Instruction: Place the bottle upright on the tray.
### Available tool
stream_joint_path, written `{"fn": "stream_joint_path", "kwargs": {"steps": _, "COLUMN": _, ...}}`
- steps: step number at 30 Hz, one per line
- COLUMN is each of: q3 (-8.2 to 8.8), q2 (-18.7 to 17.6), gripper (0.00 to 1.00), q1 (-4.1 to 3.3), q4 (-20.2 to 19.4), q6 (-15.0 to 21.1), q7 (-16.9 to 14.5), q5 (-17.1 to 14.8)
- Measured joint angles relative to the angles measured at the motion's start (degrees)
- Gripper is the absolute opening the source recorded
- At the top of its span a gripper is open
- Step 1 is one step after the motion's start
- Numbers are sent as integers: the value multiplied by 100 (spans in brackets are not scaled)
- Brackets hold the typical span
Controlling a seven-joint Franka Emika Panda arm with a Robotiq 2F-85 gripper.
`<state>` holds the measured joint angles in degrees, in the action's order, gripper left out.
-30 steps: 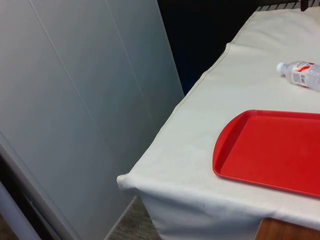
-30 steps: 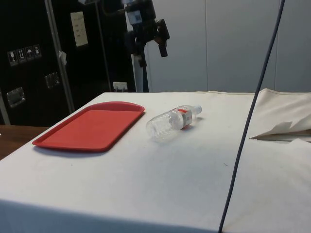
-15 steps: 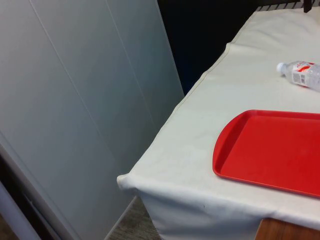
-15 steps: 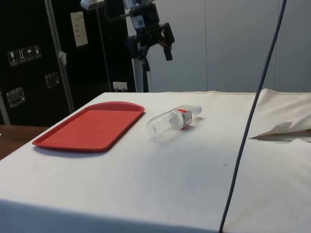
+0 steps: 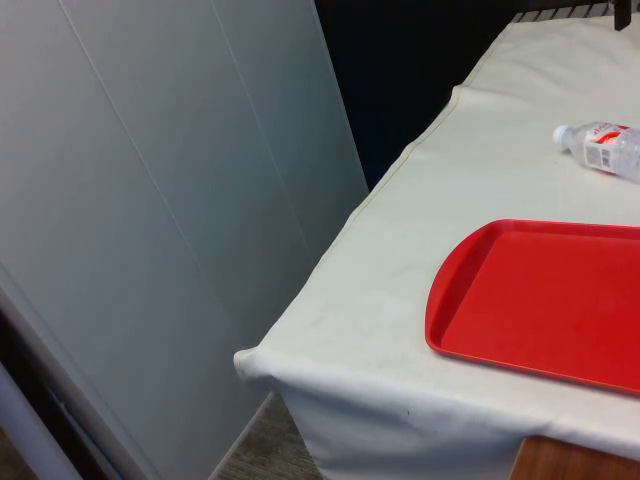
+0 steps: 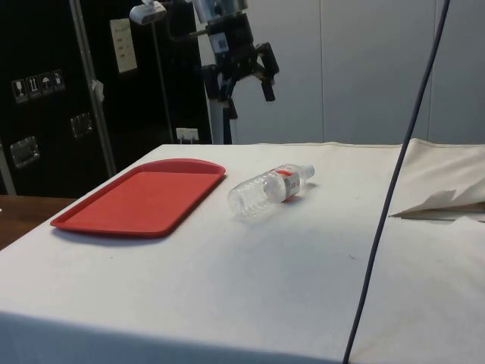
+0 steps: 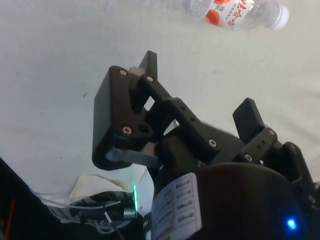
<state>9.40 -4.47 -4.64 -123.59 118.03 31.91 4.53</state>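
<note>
A clear plastic bottle with a red-and-white label and a white cap lies on its side on the white cloth, just right of the red tray in the side view. In the front view the bottle lies beyond the tray, at that view's right edge. My gripper hangs high over the table's far part, above and a little behind the bottle, open and holding nothing. In the wrist view the gripper has its fingers spread wide, with the bottle well beyond the fingertips.
A dark cable runs slantwise across the side view in front of the table. A fold of cloth lies at the side view's right. The table's corner and edge drop off at the front view's left.
My gripper has moved slightly to the side view's right and down. Bottle and tray have stayed put.
</note>
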Motion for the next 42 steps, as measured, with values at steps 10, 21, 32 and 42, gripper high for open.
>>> {"fn": "stream_joint_path", "kwargs": {"steps": 10, "q3": -6, "q2": 0, "gripper": 100, "q1": 0, "q4": -149, "q6": 115, "q7": 321, "q5": 0}}
{"fn": "stream_joint_path", "kwargs": {"steps": 21, "q3": -6, "q2": 0, "gripper": 100, "q1": 0, "q4": -332, "q6": 269, "q7": 705, "q5": 0}}
{"fn": "stream_joint_path", "kwargs": {"steps": 32, "q3": -6, "q2": -23, "gripper": 100, "q1": 0, "q4": -481, "q6": 407, "q7": 1112, "q5": 0}}
{"fn": "stream_joint_path", "kwargs": {"steps": 42, "q3": -6, "q2": -115, "gripper": 100, "q1": 0, "q4": -510, "q6": 510, "q7": 1467, "q5": 0}}
